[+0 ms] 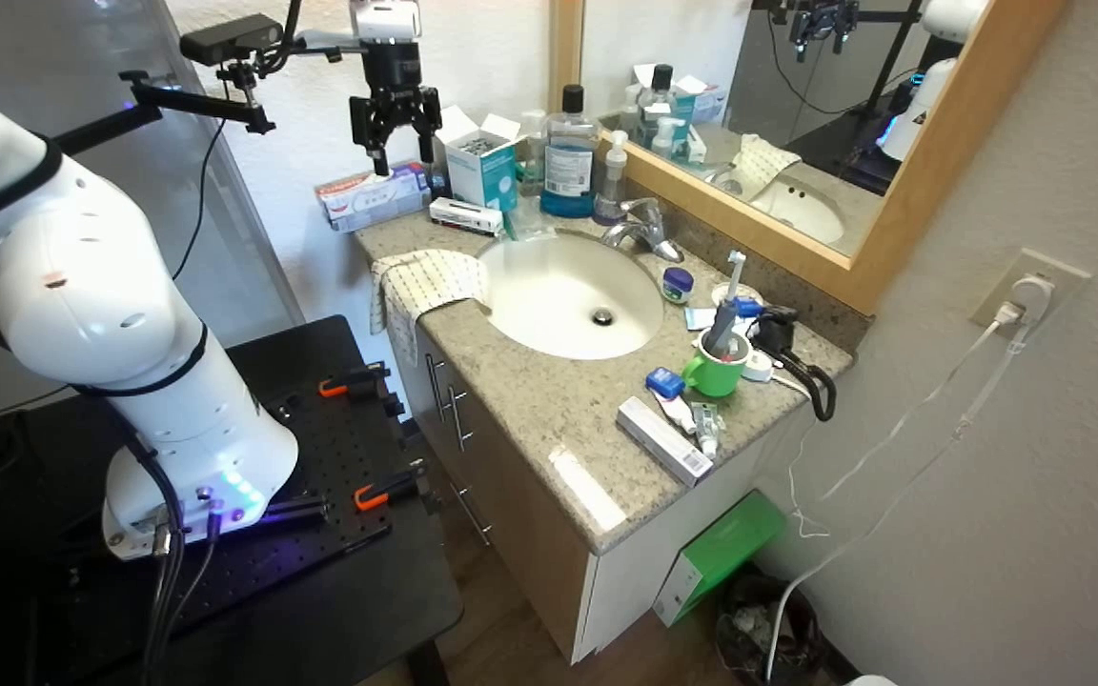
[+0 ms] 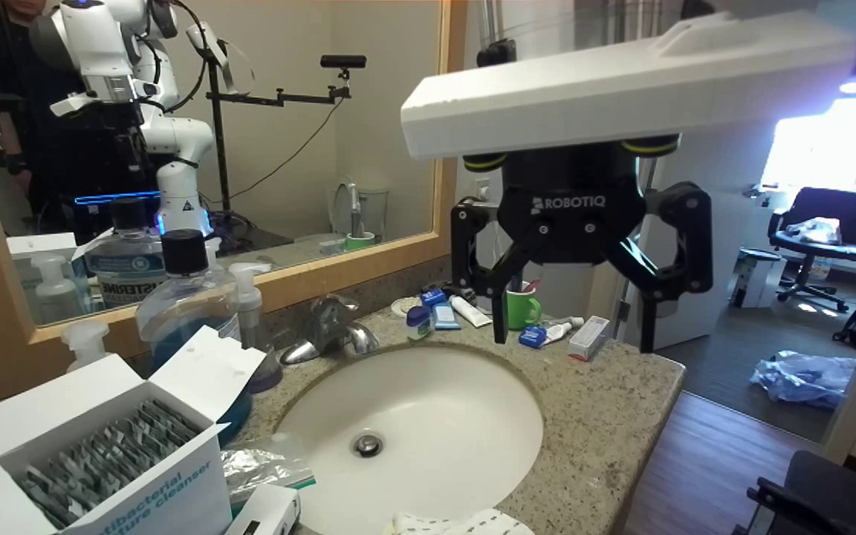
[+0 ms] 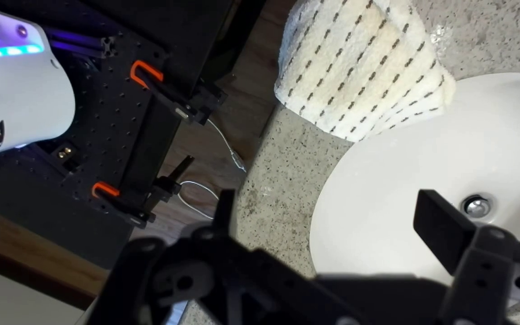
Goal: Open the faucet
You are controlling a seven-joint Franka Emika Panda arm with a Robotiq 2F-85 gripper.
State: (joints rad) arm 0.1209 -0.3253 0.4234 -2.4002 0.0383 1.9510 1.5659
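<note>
The faucet is a small chrome tap with a short curved spout and low handles. It shows in both exterior views (image 1: 642, 232) (image 2: 330, 328) at the basin's back edge, below the mirror. It is out of view in the wrist view. The round white basin (image 1: 568, 295) also shows in the wrist view (image 3: 391, 180), with its metal drain. My gripper (image 1: 404, 162) is open and empty, fingers pointing down, high above the counter and apart from the faucet. Its fingers are spread wide in an exterior view (image 2: 574, 343) and in the wrist view (image 3: 325, 205).
A blue mouthwash bottle (image 1: 568, 171) and a pump bottle (image 1: 612, 181) stand beside the faucet. An open white-and-teal box (image 2: 116, 461) is near them. A patterned towel (image 3: 359, 72) lies over the basin's edge. A green cup (image 1: 716, 372) holds a toothbrush. A wood-framed mirror (image 1: 859, 276) rises behind.
</note>
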